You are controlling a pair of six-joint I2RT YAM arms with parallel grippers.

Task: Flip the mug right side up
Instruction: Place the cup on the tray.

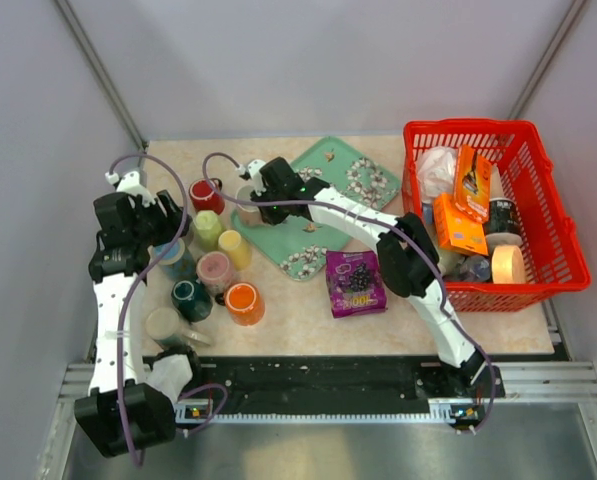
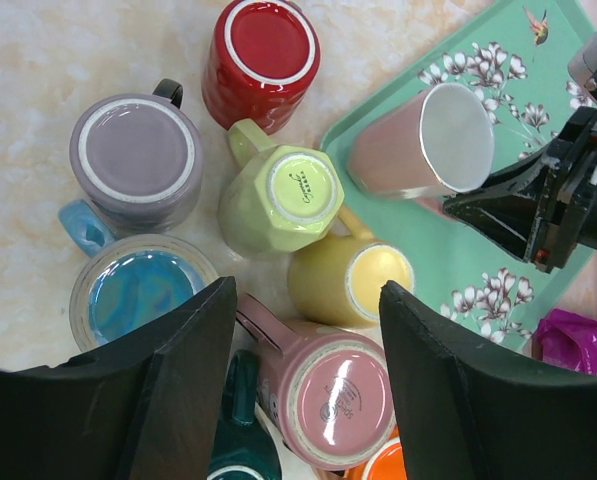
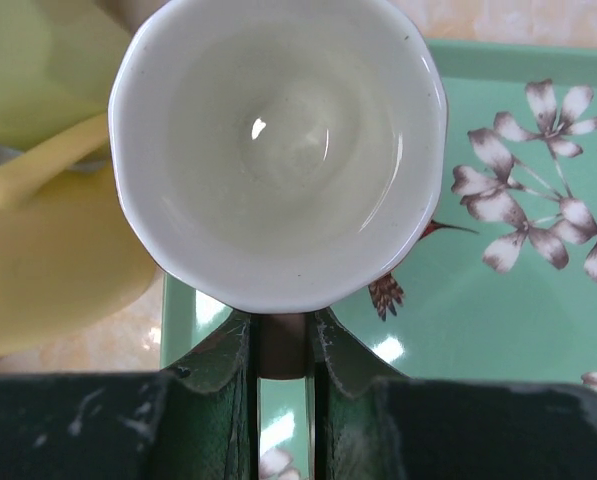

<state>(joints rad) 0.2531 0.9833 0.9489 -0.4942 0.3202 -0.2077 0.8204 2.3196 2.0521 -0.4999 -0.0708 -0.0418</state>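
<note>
**Mug pinched by its handle over the tray**

The right gripper (image 3: 281,345) is clenched on the pink mug (image 3: 278,150) by its handle. The mug is tilted, its mouth open, at the left edge of the tray (image 3: 498,300). The handle grip probably lets it pivot upright. The left gripper (image 2: 308,295) hangs released beside the tray, over the other mugs (image 2: 278,190).

We see the pale pink ceramic mug (image 2: 388,155), glossy outside, with a faceted rim and a white, empty inside. It is neither upside down nor upright: it leans on a slant, mouth turned up and to one side, base lower. It is over the left corner of the green flowered tray (image 2: 523,100). Whether it touches the tray we cannot tell.
</note>
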